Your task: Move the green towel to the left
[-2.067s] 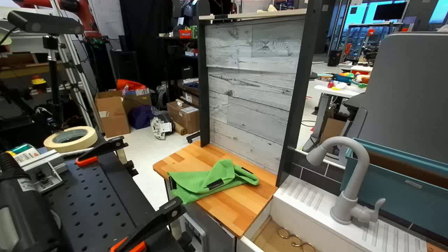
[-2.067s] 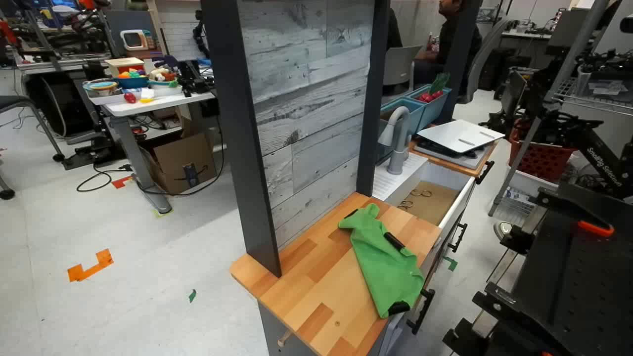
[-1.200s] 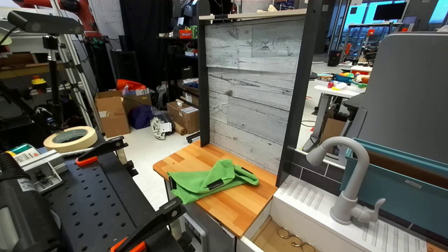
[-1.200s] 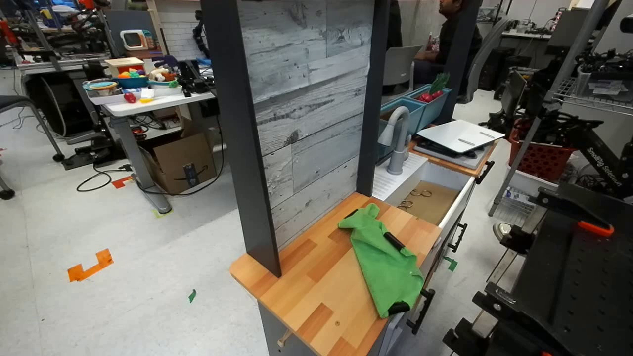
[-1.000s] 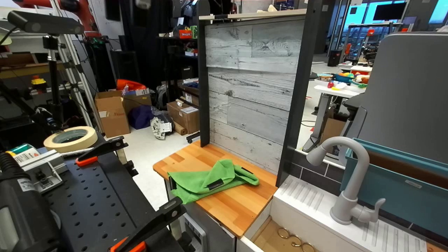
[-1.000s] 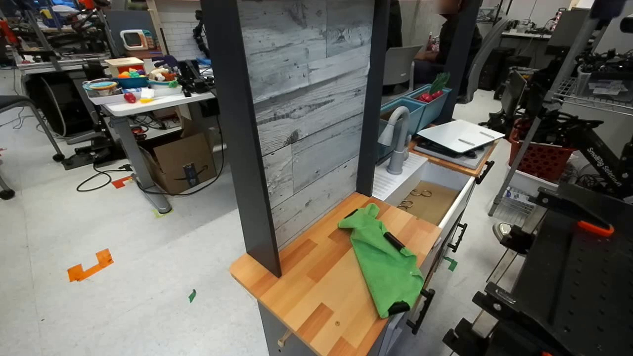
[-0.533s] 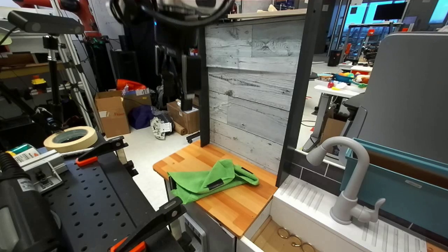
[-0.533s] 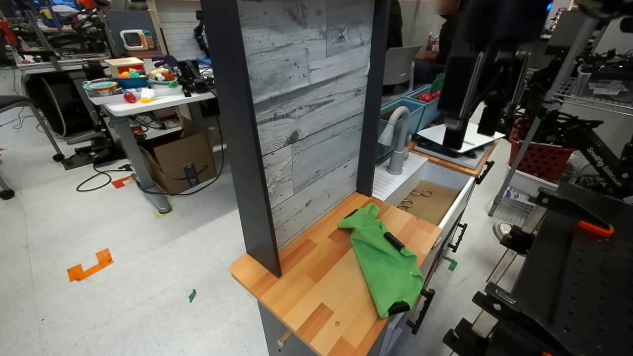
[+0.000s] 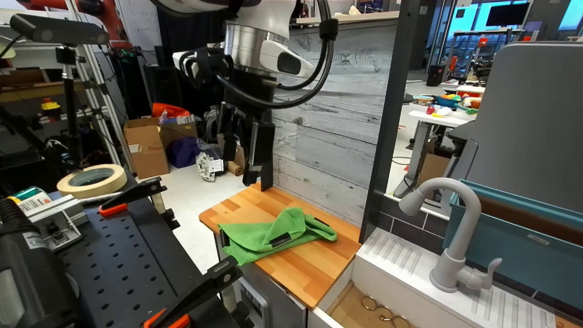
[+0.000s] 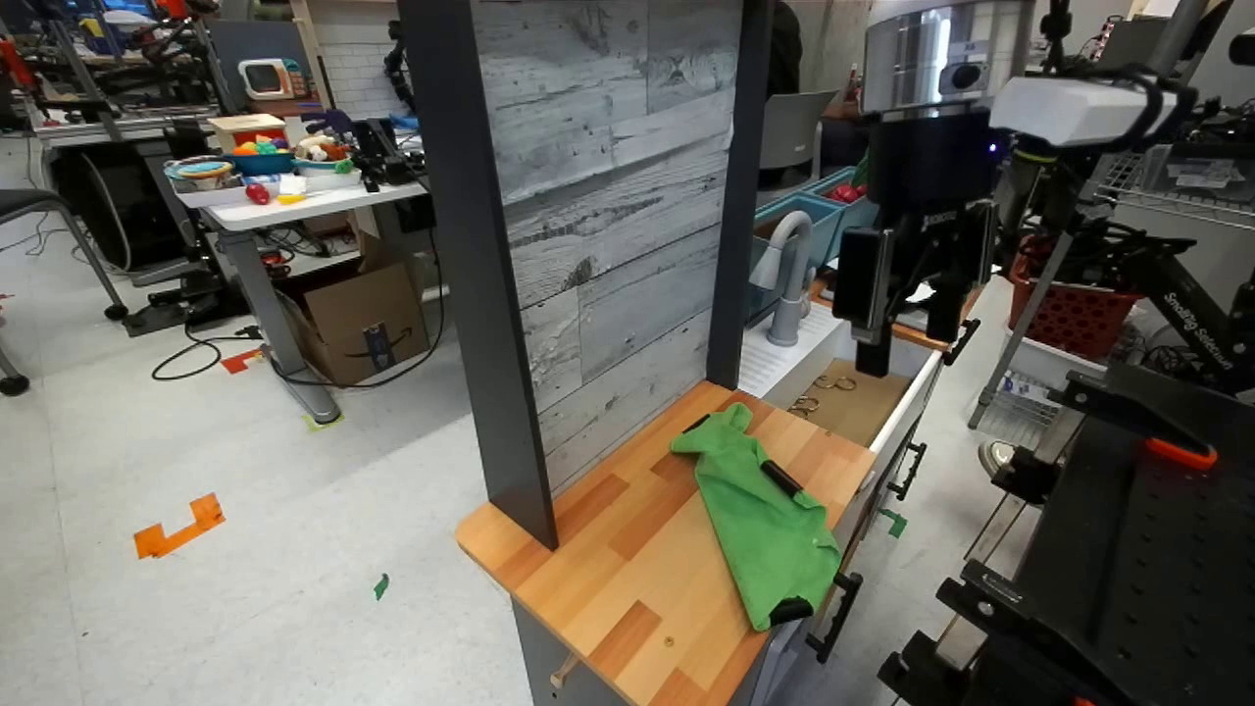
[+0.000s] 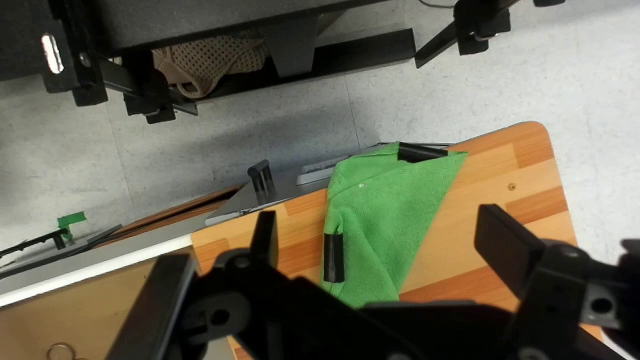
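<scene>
The green towel lies crumpled on the wooden counter, seen in both exterior views (image 9: 259,237) (image 10: 760,520) and in the wrist view (image 11: 387,215). It has black strips along its edges, and one end hangs over the counter's edge. My gripper (image 9: 241,159) is in the air, above and apart from the towel; it also shows in an exterior view (image 10: 909,343). Its two fingers are wide apart with nothing between them. In the wrist view, the gripper (image 11: 377,227) frames the towel from above, and its body hides the towel's lower end.
A grey plank panel (image 9: 328,118) between dark posts stands along the counter (image 9: 314,269). A grey faucet (image 9: 469,218) and an open drawer (image 10: 873,412) with metal rings adjoin it. A black perforated table (image 9: 114,255) with orange-tipped clamps (image 9: 200,287) stands across a gap.
The arm and gripper have come into view from the top and moved down toward the counter. The towel has not moved.
</scene>
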Controlling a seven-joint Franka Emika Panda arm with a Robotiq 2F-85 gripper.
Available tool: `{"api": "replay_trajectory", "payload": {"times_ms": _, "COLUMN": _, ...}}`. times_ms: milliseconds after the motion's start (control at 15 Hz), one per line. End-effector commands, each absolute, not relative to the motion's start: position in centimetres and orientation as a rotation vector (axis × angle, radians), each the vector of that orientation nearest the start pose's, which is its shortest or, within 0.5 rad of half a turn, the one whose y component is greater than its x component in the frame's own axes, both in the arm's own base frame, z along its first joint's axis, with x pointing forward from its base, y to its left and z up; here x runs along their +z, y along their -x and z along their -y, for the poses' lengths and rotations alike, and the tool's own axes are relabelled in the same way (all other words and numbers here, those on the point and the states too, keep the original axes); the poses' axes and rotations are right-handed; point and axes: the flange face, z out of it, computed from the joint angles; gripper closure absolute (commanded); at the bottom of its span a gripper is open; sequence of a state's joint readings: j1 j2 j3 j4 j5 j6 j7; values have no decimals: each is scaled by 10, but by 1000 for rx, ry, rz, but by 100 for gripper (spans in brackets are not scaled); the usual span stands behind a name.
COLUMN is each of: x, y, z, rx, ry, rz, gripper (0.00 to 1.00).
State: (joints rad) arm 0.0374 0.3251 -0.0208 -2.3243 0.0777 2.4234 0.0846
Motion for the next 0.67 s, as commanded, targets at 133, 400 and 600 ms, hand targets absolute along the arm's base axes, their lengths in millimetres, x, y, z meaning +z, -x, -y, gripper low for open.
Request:
{"api": "replay_trajectory", "payload": {"times_ms": 133, "x": 171, "y": -505, "z": -10, "rx": 262, "ry": 3176, "rz": -296, "gripper": 0}}
{"api": "replay_trajectory", "payload": {"times_ms": 400, "x": 137, "y": -526, "z": -14, "rx": -79, "ry": 3261, "rz": -397, "gripper": 0}}
{"api": "replay_trajectory", "payload": {"times_ms": 600, "x": 105, "y": -537, "z": -18, "rx": -262, "ry": 3284, "rz": -342, "gripper": 0}}
